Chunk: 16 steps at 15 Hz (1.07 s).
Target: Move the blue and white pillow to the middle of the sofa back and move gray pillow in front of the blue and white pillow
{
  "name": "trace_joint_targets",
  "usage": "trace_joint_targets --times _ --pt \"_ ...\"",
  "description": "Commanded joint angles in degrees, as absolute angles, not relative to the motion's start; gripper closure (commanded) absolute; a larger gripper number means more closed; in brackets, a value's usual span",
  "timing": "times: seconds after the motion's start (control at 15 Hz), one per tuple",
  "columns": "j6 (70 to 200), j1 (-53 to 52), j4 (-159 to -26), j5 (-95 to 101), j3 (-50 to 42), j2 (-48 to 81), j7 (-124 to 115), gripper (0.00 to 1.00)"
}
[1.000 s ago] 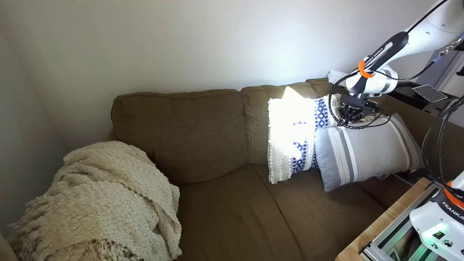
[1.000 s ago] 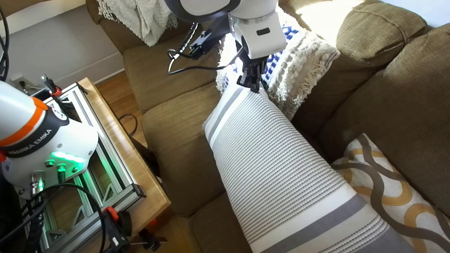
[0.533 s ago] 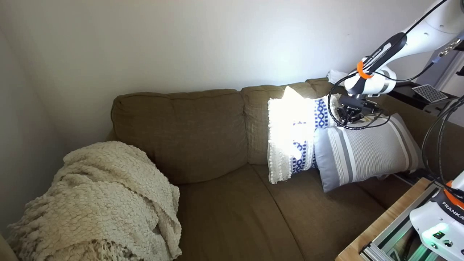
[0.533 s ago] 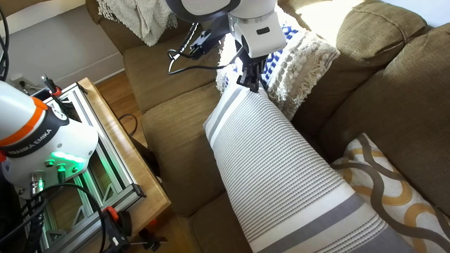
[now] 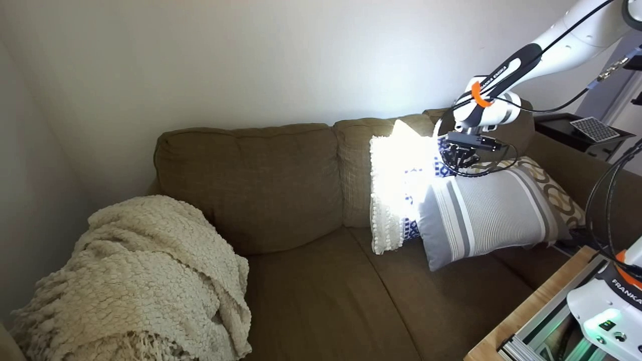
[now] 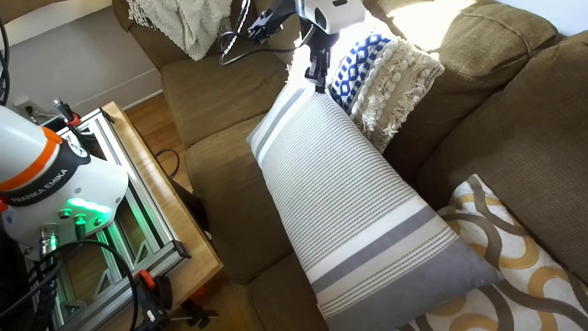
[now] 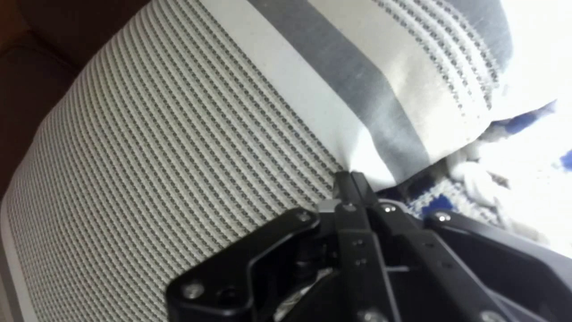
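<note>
The gripper (image 7: 351, 175) pinches the gray pillow (image 6: 353, 197), which hides part of the seemingly glare-bleached blue and white pillow (image 5: 401, 188).

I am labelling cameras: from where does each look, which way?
Exterior view: before brown fabric sofa back, facing it; white arm and base right.
Exterior view: above, facing down at gray rectangular fabric pillow; base left, black gripper top.
Wrist view: behind the gripper (visible below), facing that pillow.
Both exterior views share pillow, arm, base.

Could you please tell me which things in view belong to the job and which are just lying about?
For the job:
gray pillow, pinched by the gripper
blue and white pillow
sofa back

Just lying about:
gold-and-brown patterned pillow
cream blanket
</note>
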State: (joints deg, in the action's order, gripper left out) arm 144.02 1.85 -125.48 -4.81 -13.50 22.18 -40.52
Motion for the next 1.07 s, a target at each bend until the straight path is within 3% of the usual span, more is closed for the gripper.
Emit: trace_joint_targets --times 0.0,1.0 --pt "139.2 0.6 -120.4 -4.3 -11.0 24.6 -39.4 1.0" --pt "120.9 -2.1 -106.9 1.1 -7.6 32.9 -26.6 1.0"
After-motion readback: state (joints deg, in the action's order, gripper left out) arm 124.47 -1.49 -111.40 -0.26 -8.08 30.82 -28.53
